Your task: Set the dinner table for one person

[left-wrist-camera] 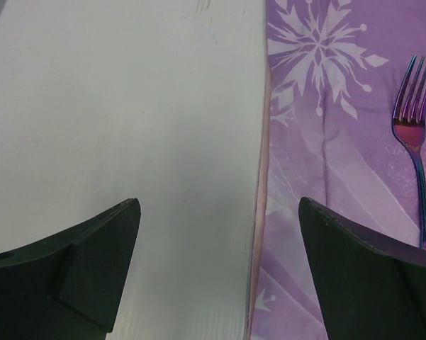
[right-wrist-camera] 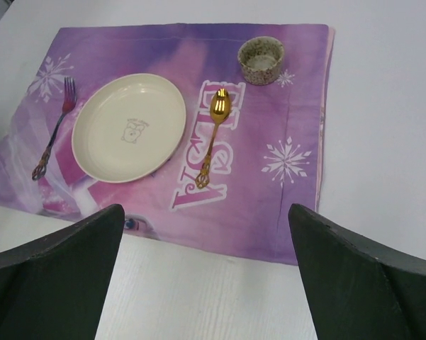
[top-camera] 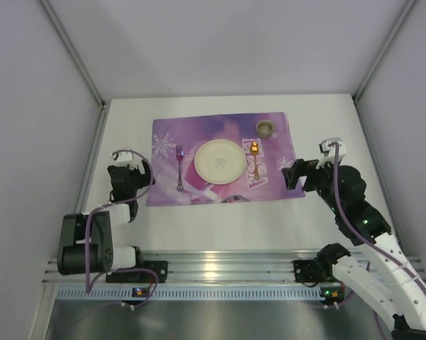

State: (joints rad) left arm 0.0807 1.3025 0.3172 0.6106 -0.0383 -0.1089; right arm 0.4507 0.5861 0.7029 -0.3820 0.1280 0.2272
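On the white dinner table (top-camera: pixel 220 227) lies a purple snowflake placemat (top-camera: pixel 198 138). On it sit a cream plate (top-camera: pixel 218 160), an iridescent fork (top-camera: pixel 179 168) to its left, a gold spoon (top-camera: pixel 255 151) to its right and a small speckled cup (top-camera: pixel 265 128) at the mat's far right corner. The right wrist view shows the plate (right-wrist-camera: pixel 130 127), fork (right-wrist-camera: pixel 53 131), spoon (right-wrist-camera: pixel 213 134) and cup (right-wrist-camera: pixel 261 59). My left gripper (left-wrist-camera: pixel 220 212) hangs open over the mat's left edge, with the fork (left-wrist-camera: pixel 415 142) to its right. My right gripper (right-wrist-camera: pixel 205 216) is open and empty, by the mat's near right corner.
Grey side walls (top-camera: pixel 42 106) enclose the table on the left, right and back. A metal rail (top-camera: pixel 220 269) with the arm bases runs along the near edge. Bare white tabletop (left-wrist-camera: pixel 127 106) lies left of the mat.
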